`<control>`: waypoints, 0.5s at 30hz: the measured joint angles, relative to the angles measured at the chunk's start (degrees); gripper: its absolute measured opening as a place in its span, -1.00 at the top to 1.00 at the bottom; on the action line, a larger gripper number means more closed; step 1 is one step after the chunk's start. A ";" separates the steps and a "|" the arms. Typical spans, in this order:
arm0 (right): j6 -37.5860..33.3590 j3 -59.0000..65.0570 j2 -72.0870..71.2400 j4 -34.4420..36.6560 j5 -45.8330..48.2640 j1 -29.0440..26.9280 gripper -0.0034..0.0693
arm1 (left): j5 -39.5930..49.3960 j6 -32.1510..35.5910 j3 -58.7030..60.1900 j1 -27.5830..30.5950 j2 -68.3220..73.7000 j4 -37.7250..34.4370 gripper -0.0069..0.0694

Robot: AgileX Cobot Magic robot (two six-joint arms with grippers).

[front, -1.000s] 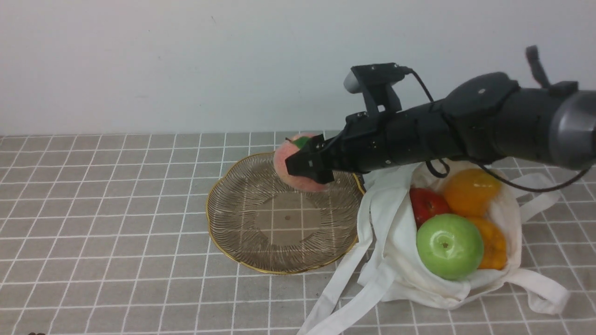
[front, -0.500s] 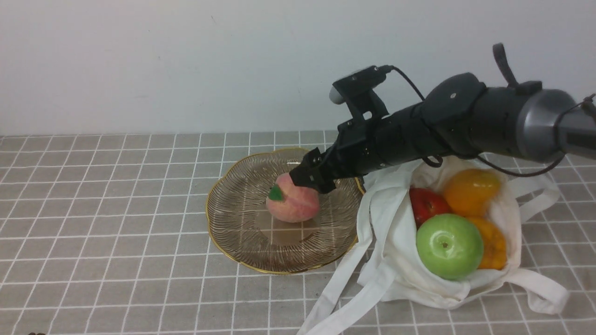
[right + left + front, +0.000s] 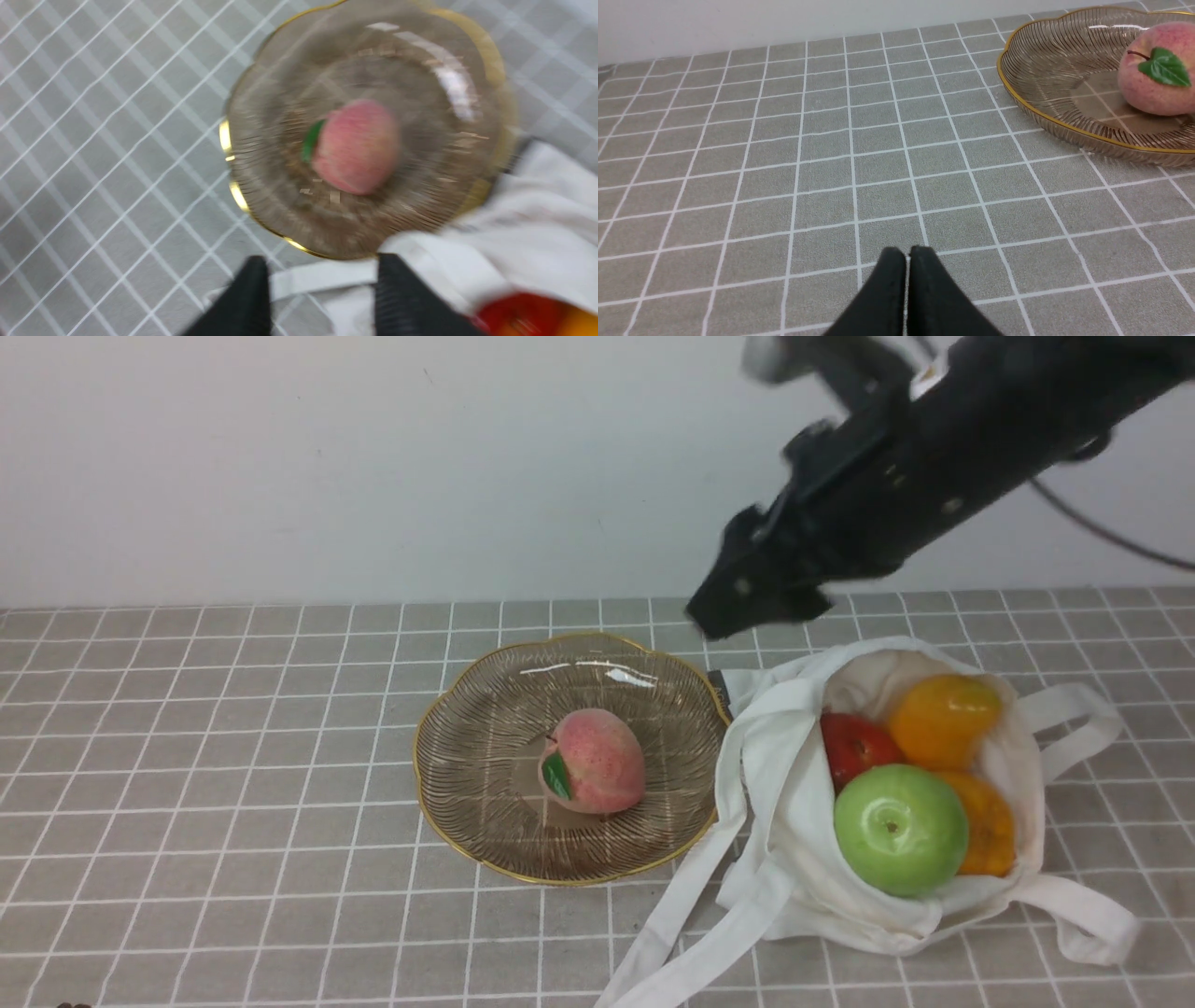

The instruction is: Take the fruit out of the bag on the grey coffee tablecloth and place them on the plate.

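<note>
The right arm (image 3: 934, 457) is blurred and cut by the top edge; the green apple (image 3: 901, 831) hides much of the lower orange fruit (image 3: 995, 823)

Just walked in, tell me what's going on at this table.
A two-armed robot is moving toy fruit from a white bag to a glass plate on a checked grey tablecloth. The peach lies on the plate. The green apple, red apple and two orange fruits sit in the bag. The right end effector hangs open and empty, raised near where plate and bag meet. The left end effector is shut, low over bare cloth, apart from the plate.
</note>
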 joint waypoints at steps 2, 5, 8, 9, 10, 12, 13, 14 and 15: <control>7.24 0.73 -6.18 -6.12 1.04 -0.08 0.63 | 0.00 -0.05 0.00 0.00 0.00 0.00 0.84; 12.98 4.81 -13.51 -11.21 1.49 -0.12 0.88 | 0.00 -0.05 0.00 0.00 0.00 0.00 0.84; 15.91 12.98 -23.68 -12.26 1.84 -0.19 0.94 | 0.00 -0.05 0.00 0.00 0.00 0.00 0.84; 16.57 16.52 -27.58 -12.26 1.84 -0.19 0.94 | 0.00 -0.05 0.00 0.00 0.00 0.00 0.84; 17.21 19.50 -31.75 -12.26 2.07 -0.19 0.94 | 0.00 -0.05 0.00 0.00 0.00 0.00 0.84; 17.89 27.03 -38.89 -11.98 1.44 -0.19 0.94 | 0.00 -0.05 0.00 0.00 0.00 0.00 0.84; 18.00 28.91 -40.80 -11.83 0.85 -0.19 0.94 | 0.00 -0.05 0.00 0.00 0.00 0.00 0.84; 18.07 34.78 -47.58 -11.22 -2.95 -0.19 0.94 | 0.00 -0.05 0.00 0.00 0.00 0.00 0.84; 17.94 37.90 -50.54 -10.94 -5.89 -0.19 0.94 | 0.00 -0.05 0.00 0.00 0.00 0.00 0.84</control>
